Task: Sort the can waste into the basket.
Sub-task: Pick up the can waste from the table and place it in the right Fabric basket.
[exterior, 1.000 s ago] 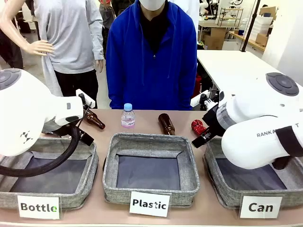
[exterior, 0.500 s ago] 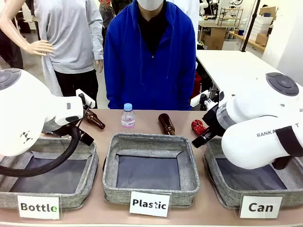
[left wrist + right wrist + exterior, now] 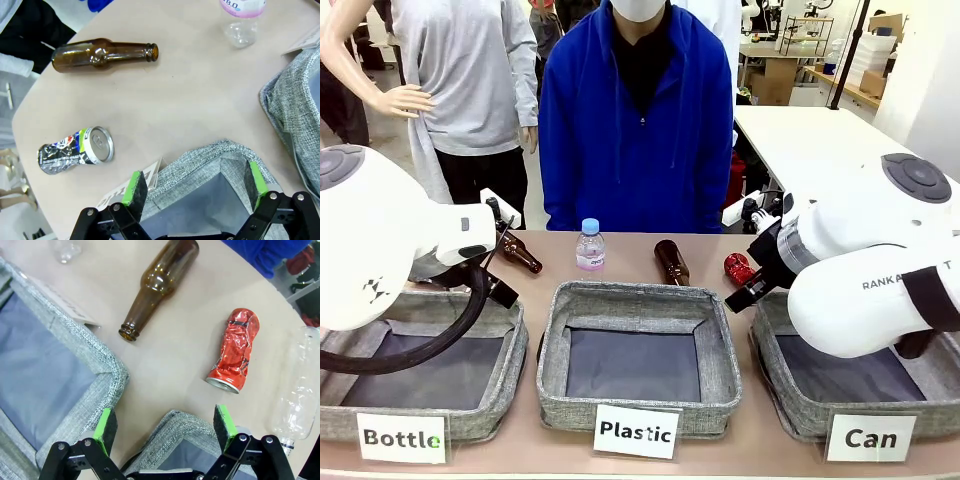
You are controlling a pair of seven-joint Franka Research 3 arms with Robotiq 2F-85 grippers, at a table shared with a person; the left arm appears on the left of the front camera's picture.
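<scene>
A crushed red can [image 3: 235, 356] lies on the tan table just beyond the rim of the grey "Can" basket [image 3: 170, 427]; it also shows beside the right arm as the red can [image 3: 738, 267], behind the "Can" basket [image 3: 782, 395]. My right gripper [image 3: 165, 425] hangs open over that basket's far corner, nothing between its green pads. A crushed silver can [image 3: 75, 151] with dark print lies on its side near the table's corner. My left gripper [image 3: 195, 181] is open above a grey bin's corner, a short way from the silver can.
The "Plastic" bin [image 3: 638, 345] and the "Bottle" bin [image 3: 430, 370] stand beside the basket. Brown bottles [image 3: 671, 262] [image 3: 520, 254] and a small clear bottle [image 3: 590, 245] lie behind them. A clear bottle [image 3: 300, 385] is near the red can. A person in blue [image 3: 638, 120] stands at the far side.
</scene>
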